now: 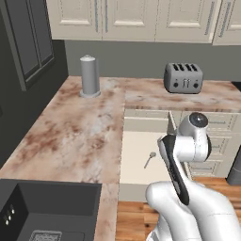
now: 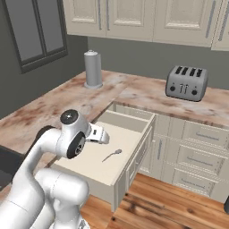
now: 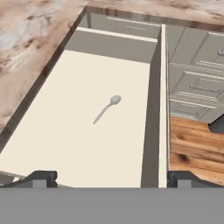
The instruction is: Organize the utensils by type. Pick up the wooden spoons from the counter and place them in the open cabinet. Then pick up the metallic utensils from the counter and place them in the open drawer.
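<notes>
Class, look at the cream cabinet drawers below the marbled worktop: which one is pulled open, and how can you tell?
The wide shallow open drawer at the worktop's inner corner. It juts out, showing its pale floor with a grey metal spoon on it. The handled drawers under the toaster sit flush.

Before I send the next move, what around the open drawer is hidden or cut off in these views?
- Open drawer: in the left base view the arm covers its right wall and front corner.
- Its near left part in the right base view sits behind the arm's elbow.
- Gripper: open, with both fingertips in sight near the hand view's bottom edge.
- Metal spoon in the drawer: small in both base views, but its shape can be read.
- Dark object on the floor: cut by the right edge.
</notes>
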{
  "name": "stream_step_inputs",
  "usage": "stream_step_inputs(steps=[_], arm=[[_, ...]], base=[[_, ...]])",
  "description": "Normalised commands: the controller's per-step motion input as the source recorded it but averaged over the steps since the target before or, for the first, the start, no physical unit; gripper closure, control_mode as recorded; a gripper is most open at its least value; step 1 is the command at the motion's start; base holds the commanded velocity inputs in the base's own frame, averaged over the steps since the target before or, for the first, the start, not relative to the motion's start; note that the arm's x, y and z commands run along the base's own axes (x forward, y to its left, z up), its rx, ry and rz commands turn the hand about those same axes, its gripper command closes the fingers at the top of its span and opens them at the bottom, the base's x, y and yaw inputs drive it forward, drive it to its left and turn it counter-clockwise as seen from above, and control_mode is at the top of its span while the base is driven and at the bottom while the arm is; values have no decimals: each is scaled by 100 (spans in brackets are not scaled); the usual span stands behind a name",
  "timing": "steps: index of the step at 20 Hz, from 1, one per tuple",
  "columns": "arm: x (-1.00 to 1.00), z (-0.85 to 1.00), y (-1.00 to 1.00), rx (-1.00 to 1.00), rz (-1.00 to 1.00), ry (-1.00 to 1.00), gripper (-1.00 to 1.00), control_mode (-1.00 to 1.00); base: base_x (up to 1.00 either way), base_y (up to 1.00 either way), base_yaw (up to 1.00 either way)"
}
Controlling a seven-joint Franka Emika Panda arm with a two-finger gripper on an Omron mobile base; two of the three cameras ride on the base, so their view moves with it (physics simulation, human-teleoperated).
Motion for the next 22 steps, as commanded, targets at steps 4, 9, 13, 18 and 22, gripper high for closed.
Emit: stream_step_inputs(steps=[4, 9, 13, 18, 22], arm=[[-11, 3, 6, -1, 0, 0, -100, -100], [0, 0, 0, 0, 0, 0, -100, -100], [-12, 0, -3, 0, 0, -3, -100, -100], [-9, 0, -4, 0, -1, -3, -100, 100], [0, 0, 0, 0, 0, 0, -100, 100]], base=[[0, 0, 0], [0, 0, 0], [0, 0, 0], [-49, -22, -8], [-62, -34, -27]])
